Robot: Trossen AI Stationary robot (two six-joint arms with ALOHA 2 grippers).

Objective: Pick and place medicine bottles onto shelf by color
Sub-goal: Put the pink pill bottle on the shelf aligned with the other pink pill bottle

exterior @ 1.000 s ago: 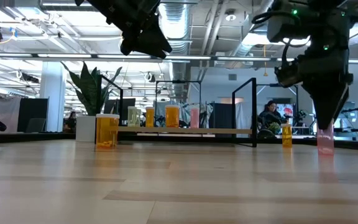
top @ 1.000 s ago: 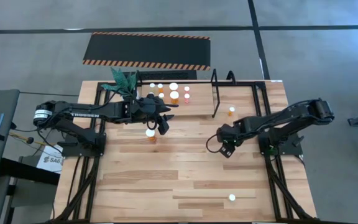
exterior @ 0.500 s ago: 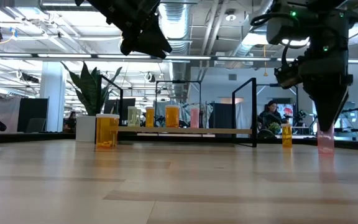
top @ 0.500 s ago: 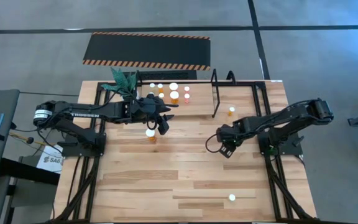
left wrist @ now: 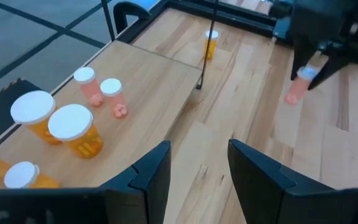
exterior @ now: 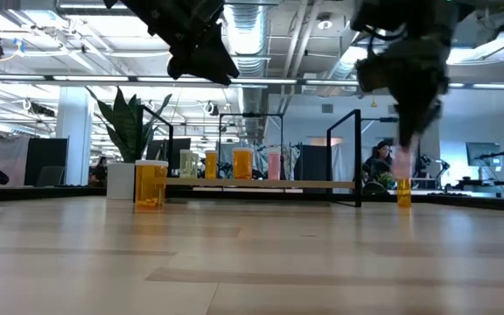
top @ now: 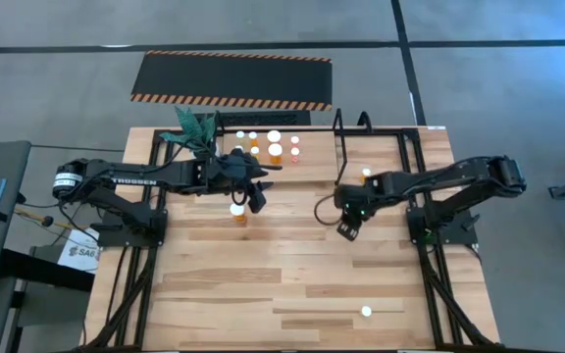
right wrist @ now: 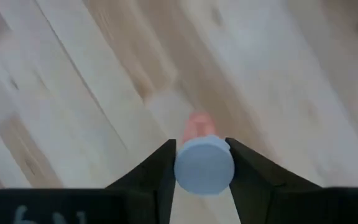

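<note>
My right gripper [right wrist: 201, 148] hangs over the table's middle right [top: 348, 222], shut on a small pink medicine bottle [left wrist: 294, 93] with a white cap. My left gripper [left wrist: 199, 150] hovers open and holds nothing, just in front of the shelf [top: 312, 165]. The shelf is a light board at the far edge, between black hoop uprights. Several orange and pink bottles [left wrist: 73, 127] stand upright on it. A large orange bottle [top: 236, 210] stands on the table below my left gripper. A small orange one [top: 365, 176] stands right of the shelf's hoop. My right gripper pinches the pink bottle's white cap [right wrist: 204, 167] between its two fingers, one on each side. The fingers come steeply from above. The bottle hangs below them clear of the table, its pink body [right wrist: 197, 127] tilted a little off upright.
A green plant in a white pot [top: 192, 127] stands at the shelf's left end. Another white-capped bottle [top: 366, 312] stands alone near the table's front edge. A black hazard-striped mat [top: 231, 80] lies on the floor beyond the table.
My right gripper has risen and gone toward the table's left with the pink bottle. The bottle stood on the table half a second ago and is now lifted clear.
</note>
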